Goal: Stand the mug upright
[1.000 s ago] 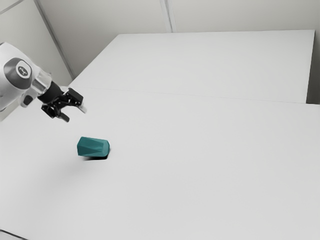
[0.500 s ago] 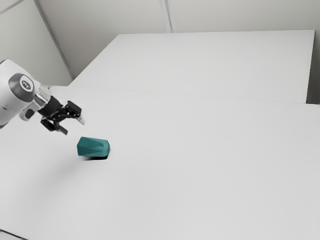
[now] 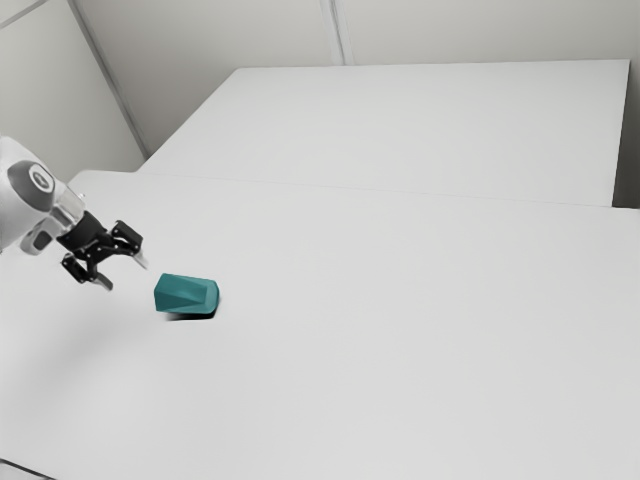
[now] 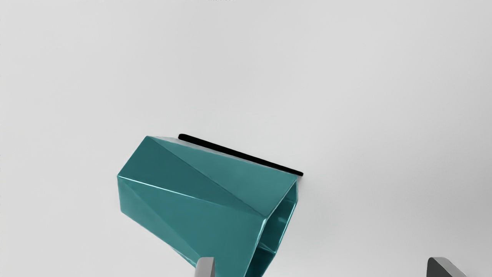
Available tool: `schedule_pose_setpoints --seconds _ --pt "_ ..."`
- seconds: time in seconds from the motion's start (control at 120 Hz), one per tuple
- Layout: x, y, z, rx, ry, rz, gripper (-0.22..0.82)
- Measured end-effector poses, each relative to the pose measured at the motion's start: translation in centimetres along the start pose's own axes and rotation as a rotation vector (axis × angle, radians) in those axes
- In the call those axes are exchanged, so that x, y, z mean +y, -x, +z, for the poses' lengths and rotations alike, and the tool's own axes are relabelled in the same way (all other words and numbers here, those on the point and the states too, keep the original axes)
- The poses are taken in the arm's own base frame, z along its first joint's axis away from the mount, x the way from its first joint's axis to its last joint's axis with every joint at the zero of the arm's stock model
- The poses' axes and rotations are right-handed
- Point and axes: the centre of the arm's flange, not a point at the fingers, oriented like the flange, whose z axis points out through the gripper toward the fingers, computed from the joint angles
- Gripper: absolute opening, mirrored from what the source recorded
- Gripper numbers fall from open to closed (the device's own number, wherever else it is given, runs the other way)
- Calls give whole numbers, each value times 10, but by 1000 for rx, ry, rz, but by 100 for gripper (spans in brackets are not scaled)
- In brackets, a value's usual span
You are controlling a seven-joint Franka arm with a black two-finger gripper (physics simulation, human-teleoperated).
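Nearest, in the exterior view: at the gripper (image 3: 125, 273), set with fingers well apart; positioned above the white table (image 3: 380, 340), angled obliquely downward, just beside the faceted teal mug (image 3: 185, 295) but clear of contact. In the wrist view: one fingertip (image 4: 205, 267) seen against the mug's side wall, the opposite one past the open mouth, over bare table surface.

Next outward: at the mug, lying on its side on the table, toward the exterior view's left. Formed with flat, angular panels and sharp edges. In the wrist view: mouth directed across toward the opposite fingertip's side, with part of the hollow interior exposed to view. Alongside the mug, on the flank away from the fingers: a thin black strip (image 4: 240, 154); shadow or solid part, cannot be determined.

Behind the gripper, at the exterior view's left edge: white and grey arm (image 3: 20, 200), cropped by the frame. Farther back: a second white surface (image 3: 430, 125), beyond a faint seam. Farthest: pale grey wall (image 3: 450, 30), with a narrow upright strip (image 3: 338, 32).
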Motion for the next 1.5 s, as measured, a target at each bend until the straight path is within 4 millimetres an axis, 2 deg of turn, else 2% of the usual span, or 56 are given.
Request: schedule_pose_setpoints --seconds 0.058,0.2,0.425,0.55,0.892,1.333,1.5 --pt "-6 2 7 14 2 14 61" --pt "6 6 12 14 -6 -10 60" --pt "-4 18 22 -69 -157 -109 60" --pt "-1 20 33 -77 -188 -148 60" --pt "-16 24 49 -105 -182 -143 33" --pt "-20 21 64 -115 -204 -175 26" --pt "-19 18 71 -130 -269 -242 18"
